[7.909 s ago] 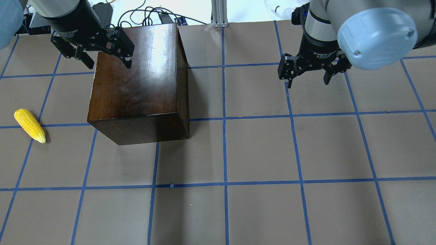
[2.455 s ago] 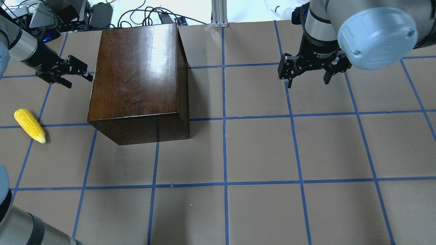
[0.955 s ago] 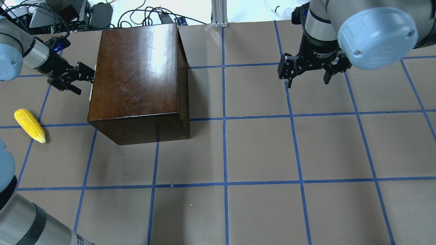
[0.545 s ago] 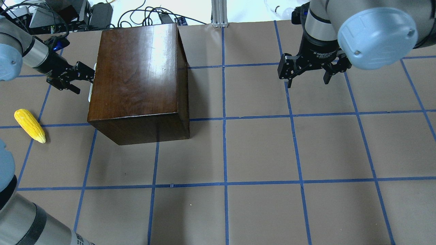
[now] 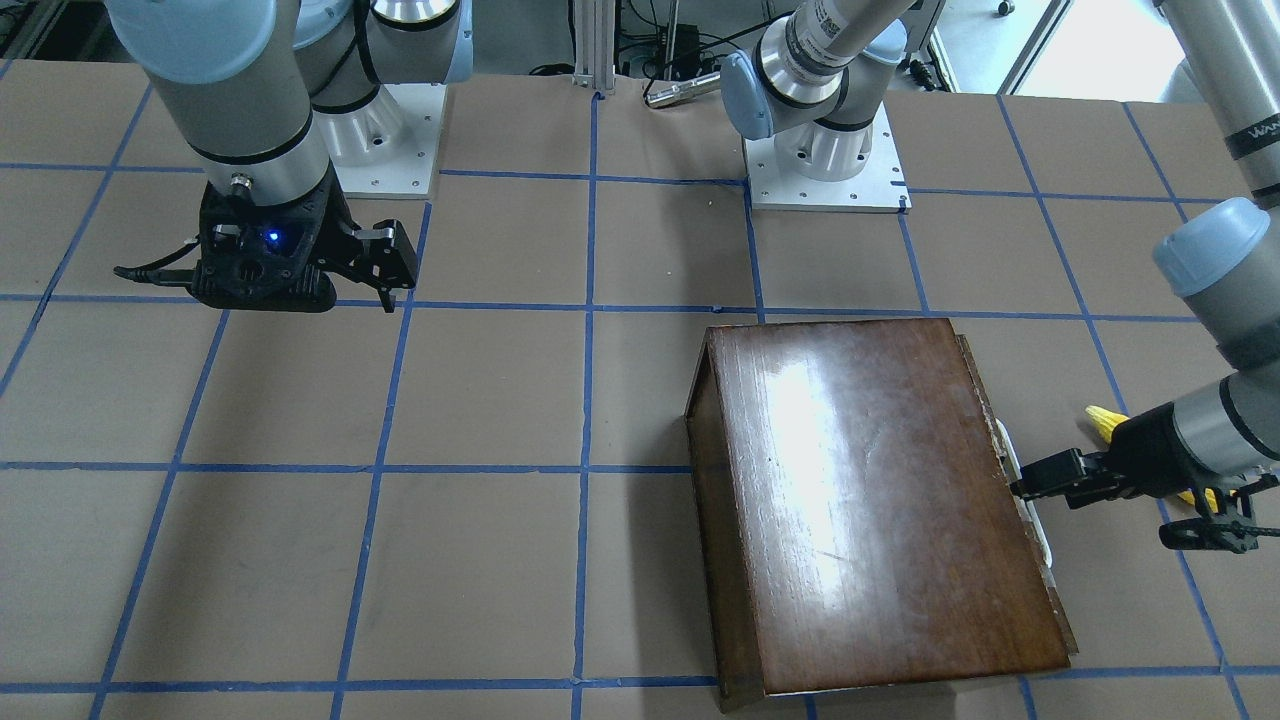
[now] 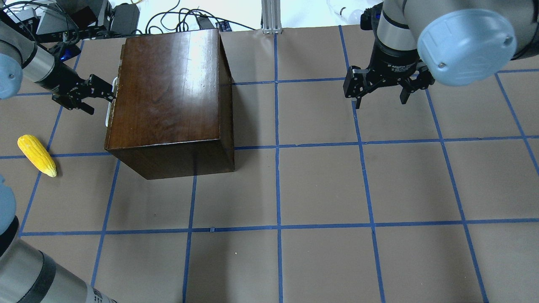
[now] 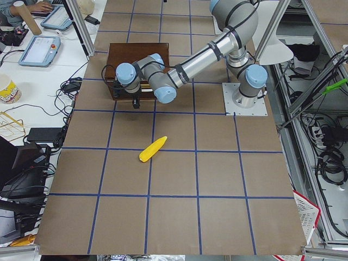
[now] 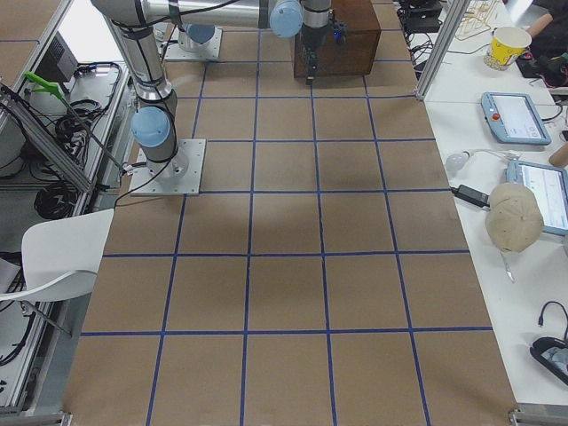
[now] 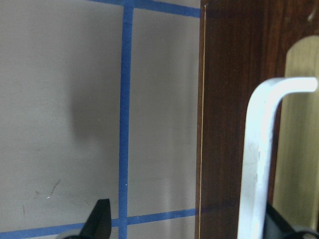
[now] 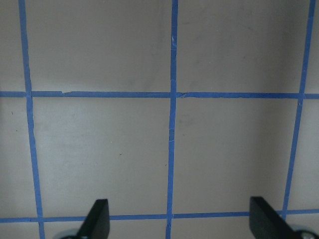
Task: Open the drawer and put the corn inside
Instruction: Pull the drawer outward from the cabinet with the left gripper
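The glossy dark-brown box [image 6: 168, 92] [image 5: 870, 480] stands at the table's far left. Its drawer [image 5: 988, 405] shows only as a thin front strip with a white handle [image 6: 108, 114] [image 9: 254, 164], pulled out a sliver. My left gripper [image 6: 102, 103] [image 5: 1090, 515] is open at that side; the handle lies between its fingers, against the finger [image 9: 281, 224] on the wrist view's right. The yellow corn [image 6: 37, 155] [image 7: 152, 149] lies on the table left of the box, partly hidden by the arm in the front-facing view. My right gripper [image 6: 381, 101] [image 10: 179, 221] hangs open over bare table.
Cables and electronics [image 6: 105, 17] crowd the table's far edge behind the box, beside an aluminium post [image 6: 271, 17]. The arm bases [image 5: 825, 150] sit at the robot's side. Brown paper with blue tape grid [image 6: 278, 189] covers the table.
The left gripper came down from above the box to its left side and hooked the handle. In the last half second it drew leftward and the drawer front slid out slightly. The right arm stayed still.
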### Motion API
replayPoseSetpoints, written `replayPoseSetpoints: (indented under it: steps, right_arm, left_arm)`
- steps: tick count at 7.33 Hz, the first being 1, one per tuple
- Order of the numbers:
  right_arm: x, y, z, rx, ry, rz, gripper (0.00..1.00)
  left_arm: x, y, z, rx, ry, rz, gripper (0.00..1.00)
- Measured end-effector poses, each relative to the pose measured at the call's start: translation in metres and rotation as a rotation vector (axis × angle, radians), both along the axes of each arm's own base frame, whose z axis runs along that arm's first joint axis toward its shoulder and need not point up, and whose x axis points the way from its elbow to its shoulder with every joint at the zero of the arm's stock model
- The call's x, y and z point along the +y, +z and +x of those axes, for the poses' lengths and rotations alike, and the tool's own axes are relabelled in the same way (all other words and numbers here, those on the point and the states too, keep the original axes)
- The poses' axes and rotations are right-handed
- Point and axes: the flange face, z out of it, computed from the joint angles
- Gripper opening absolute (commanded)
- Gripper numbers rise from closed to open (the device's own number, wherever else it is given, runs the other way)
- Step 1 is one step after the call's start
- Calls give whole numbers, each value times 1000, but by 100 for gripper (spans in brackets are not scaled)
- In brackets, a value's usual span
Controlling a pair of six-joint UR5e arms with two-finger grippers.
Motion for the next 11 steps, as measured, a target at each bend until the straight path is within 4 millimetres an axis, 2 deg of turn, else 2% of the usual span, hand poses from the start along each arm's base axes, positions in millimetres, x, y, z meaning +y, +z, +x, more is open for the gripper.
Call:
replayPoseSetpoints:
  steps: [7, 11]
  right_arm:
    - [0, 0, 0, 0, 0, 0, 100]
    - [0, 0, 0, 1, 0, 0, 100]
  left_arm:
    - [2, 1, 24, -65, 5, -14, 100]
    - [15, 2, 64, -66, 42, -18, 100]
